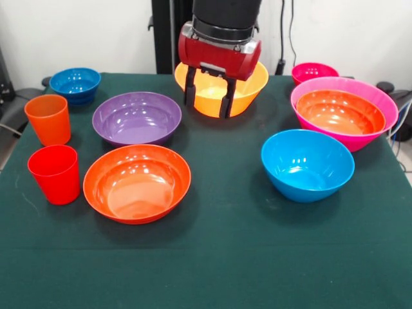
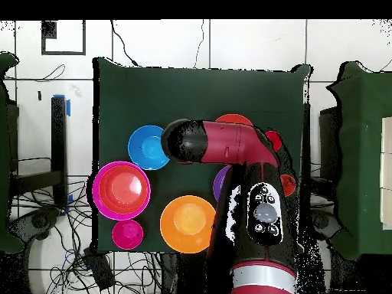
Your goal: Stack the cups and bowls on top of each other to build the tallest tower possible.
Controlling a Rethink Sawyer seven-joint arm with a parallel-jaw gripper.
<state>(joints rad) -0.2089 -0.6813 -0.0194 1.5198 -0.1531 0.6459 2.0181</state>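
Observation:
My gripper hangs open and empty over the table's middle, well in front of the yellow-orange bowl. The tower is the large pink bowl at the right with a red-orange bowl nested in it. A blue bowl sits in front of it and a small pink-red bowl behind it. The purple bowl and the second red-orange bowl lie left of centre. The orange cup and the red cup stand upright at the left. A small blue bowl is at the far left.
A dark green cloth covers the table. In the overhead view my arm hides the gripper and most of the purple bowl; the pink bowl, the yellow-orange bowl and a blue bowl show.

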